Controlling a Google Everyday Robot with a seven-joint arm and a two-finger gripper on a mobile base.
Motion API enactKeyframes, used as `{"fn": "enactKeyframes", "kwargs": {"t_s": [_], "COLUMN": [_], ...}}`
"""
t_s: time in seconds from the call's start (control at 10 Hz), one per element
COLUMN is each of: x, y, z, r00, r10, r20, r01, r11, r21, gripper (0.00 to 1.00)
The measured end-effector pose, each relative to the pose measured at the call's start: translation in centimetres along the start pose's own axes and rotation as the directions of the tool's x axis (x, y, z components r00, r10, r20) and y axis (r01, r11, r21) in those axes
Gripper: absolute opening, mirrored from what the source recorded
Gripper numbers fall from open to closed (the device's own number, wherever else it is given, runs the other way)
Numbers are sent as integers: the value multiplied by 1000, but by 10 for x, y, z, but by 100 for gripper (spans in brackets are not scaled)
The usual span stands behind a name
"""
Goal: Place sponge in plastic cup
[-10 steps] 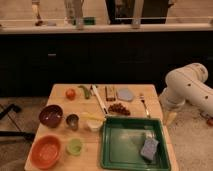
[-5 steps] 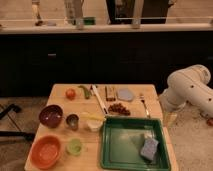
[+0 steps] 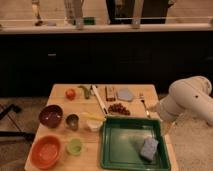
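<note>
The blue-grey sponge (image 3: 149,148) lies in the front right corner of the green tray (image 3: 120,150). The small light-green plastic cup (image 3: 75,146) stands near the table's front left, just right of the orange bowl (image 3: 46,151). My white arm (image 3: 187,97) is folded beside the table's right edge. The gripper (image 3: 165,125) hangs there at the tray's right rim, above and behind the sponge, open and holding nothing.
A purple bowl (image 3: 51,115), a dark metallic cup (image 3: 72,121) and a white-yellow cup (image 3: 94,124) stand left of the tray. Behind them are a tomato (image 3: 70,93), grapes (image 3: 118,108), a blue-grey disc (image 3: 125,94) and utensils. A dark counter runs behind the table.
The arm has sunk slightly beside the table's right edge. The sponge, the cup and the other objects have not moved.
</note>
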Motion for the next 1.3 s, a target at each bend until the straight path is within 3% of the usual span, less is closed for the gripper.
{"fn": "enactKeyframes", "kwargs": {"t_s": [0.2, 0.5, 0.8, 1.3], "x": [-14, -15, -17, -25], "y": [4, 8, 6, 26], "z": [19, 23, 24, 54], "r00": [996, 994, 994, 996], "r10": [-88, -104, -104, -85], "r20": [-29, -45, -42, 12], "r01": [85, 98, 99, 86], "r11": [993, 988, 989, 996], "r21": [-85, -116, -109, -19], "gripper": [80, 80, 80, 80]}}
